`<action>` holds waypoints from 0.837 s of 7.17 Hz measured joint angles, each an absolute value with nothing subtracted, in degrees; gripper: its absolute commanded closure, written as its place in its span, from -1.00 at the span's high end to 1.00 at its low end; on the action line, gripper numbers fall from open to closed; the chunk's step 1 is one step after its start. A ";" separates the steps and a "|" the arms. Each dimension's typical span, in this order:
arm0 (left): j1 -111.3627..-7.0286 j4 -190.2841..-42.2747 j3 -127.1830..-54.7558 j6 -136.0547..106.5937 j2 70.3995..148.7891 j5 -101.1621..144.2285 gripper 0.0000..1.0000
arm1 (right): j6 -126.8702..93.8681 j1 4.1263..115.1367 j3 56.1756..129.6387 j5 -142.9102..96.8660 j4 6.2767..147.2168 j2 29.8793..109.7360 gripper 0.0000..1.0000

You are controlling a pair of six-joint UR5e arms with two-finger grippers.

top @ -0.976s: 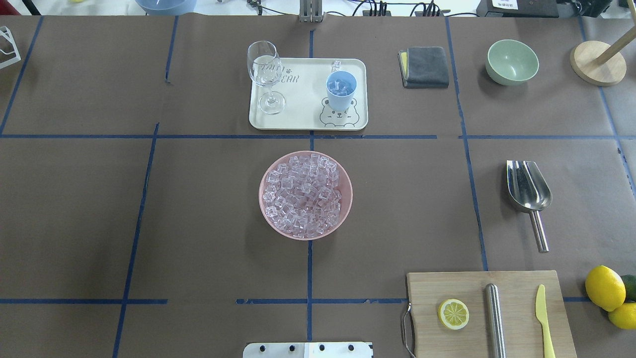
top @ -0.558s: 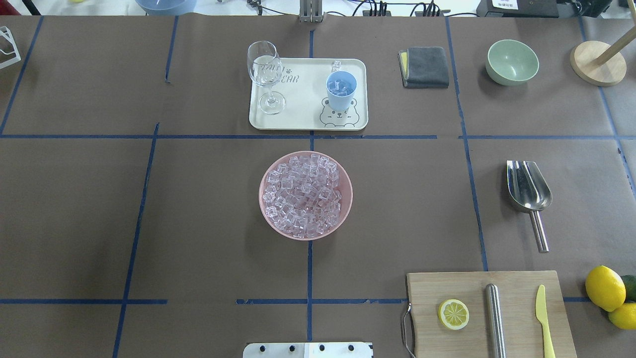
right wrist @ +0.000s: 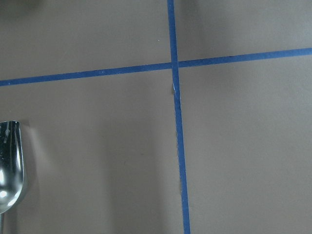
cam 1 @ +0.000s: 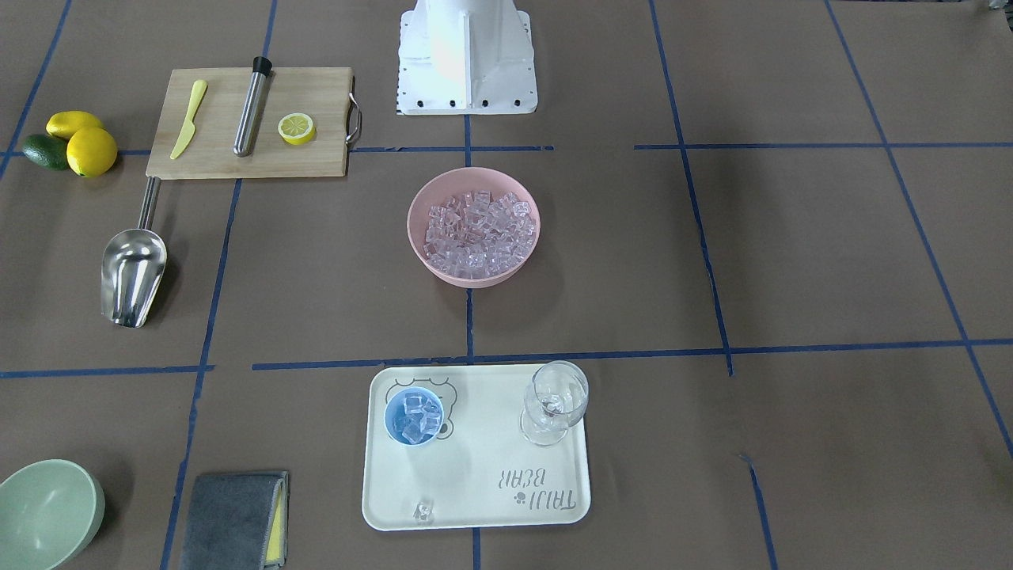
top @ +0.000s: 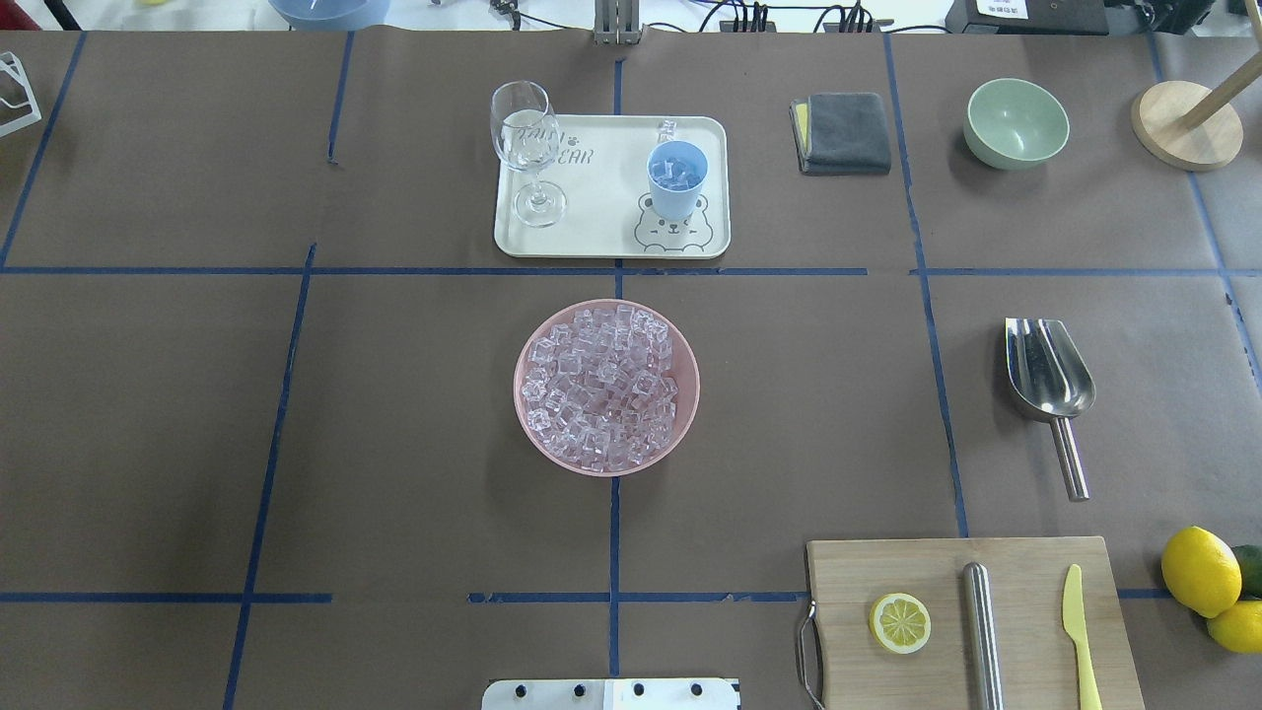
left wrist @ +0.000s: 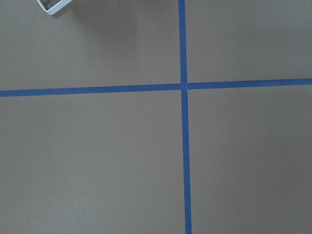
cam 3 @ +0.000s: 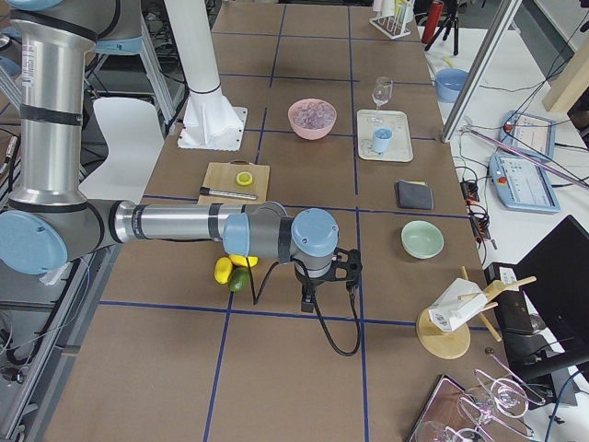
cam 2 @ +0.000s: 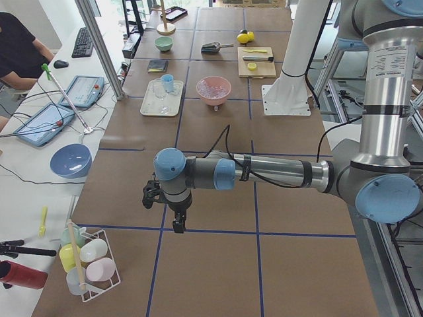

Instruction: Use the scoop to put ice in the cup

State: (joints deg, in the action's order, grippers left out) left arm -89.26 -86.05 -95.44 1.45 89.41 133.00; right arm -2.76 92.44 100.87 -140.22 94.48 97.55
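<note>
Many clear ice cubes [top: 603,390] fill a pink bowl [top: 523,414] at the table's middle. The light-blue cup [top: 676,179] stands on a cream tray [top: 601,232] and holds a few ice cubes; one loose cube [top: 667,127] lies on the tray behind it. The steel scoop [top: 1048,380] lies flat on the table at the right, handle toward the robot; its trough edge shows in the right wrist view [right wrist: 9,165]. My left gripper [cam 2: 178,224] and right gripper [cam 3: 308,296] hang over the table's far ends, the right one near the scoop. I cannot tell whether they are open or shut.
A stemmed glass [top: 525,148] stands on the tray's left. A cutting board [top: 946,572] at the front right carries a lemon half, a steel cylinder [top: 981,631] and a yellow knife. Lemons [top: 1200,572], a green bowl [top: 1016,123] and a grey cloth [top: 843,133] lie on the right.
</note>
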 measured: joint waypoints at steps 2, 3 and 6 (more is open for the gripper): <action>-90.34 -86.06 -95.73 4.42 88.74 132.98 1.00 | -2.81 92.39 100.10 -140.24 94.48 97.20 1.00; -90.68 -86.10 -95.73 5.57 88.46 133.11 1.00 | -2.81 92.38 99.76 -140.26 94.48 96.91 1.00; -90.93 -86.17 -95.79 6.35 88.37 133.48 1.00 | -2.81 92.37 99.38 -140.27 94.48 96.30 1.00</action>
State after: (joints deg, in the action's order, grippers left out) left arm -90.93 -86.17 -95.79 6.35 88.37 133.48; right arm -2.81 92.37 99.38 -140.27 94.48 96.30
